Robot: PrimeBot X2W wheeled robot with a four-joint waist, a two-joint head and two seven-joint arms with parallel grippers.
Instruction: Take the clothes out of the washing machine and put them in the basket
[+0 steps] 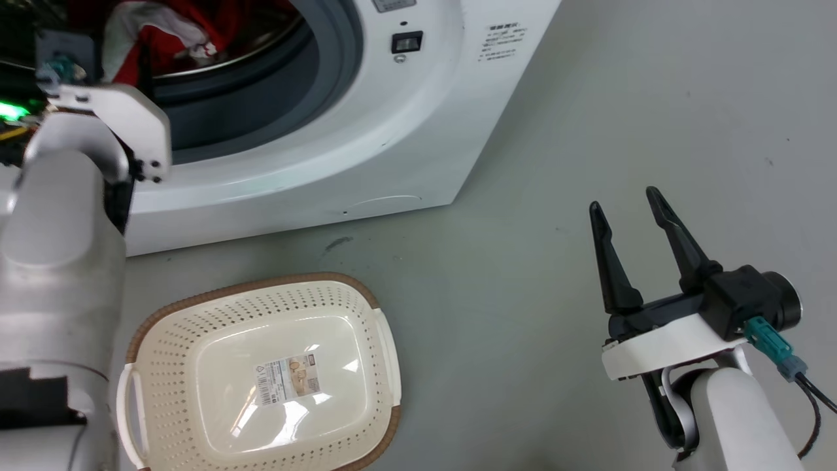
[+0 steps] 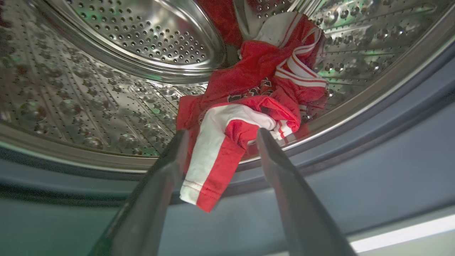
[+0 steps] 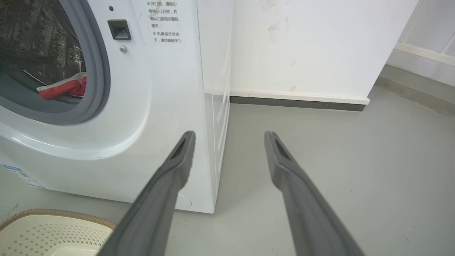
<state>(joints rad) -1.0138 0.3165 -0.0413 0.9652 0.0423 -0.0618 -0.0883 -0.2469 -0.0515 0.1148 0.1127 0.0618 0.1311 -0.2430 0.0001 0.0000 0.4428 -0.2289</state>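
The clothes (image 2: pixel 256 81) lie heaped red in the drum (image 2: pixel 106 106) of the washing machine (image 1: pixel 366 150), long axis running from the back out to the mouth, one white-and-red flap (image 2: pixel 206 170) drooping over the steel lip. The left gripper (image 2: pixel 220 137) is spread, a finger either side of that flap. The right gripper (image 1: pixel 623 200) hangs released above the floor (image 1: pixel 523 294). The basket (image 1: pixel 163 353) sits upright before the machine (barcode sticker (image 1: pixel 291 378) inside, unreadable); Chinese print (image 3: pixel 167 21) by the latch (image 3: pixel 119 29) includes "1~2"

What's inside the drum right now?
A crumpled heap of red clothes with white stripes lies at the front of the drum, one flap hanging over the gasket between the fingers of the open left gripper. Anything beneath the heap is covered.
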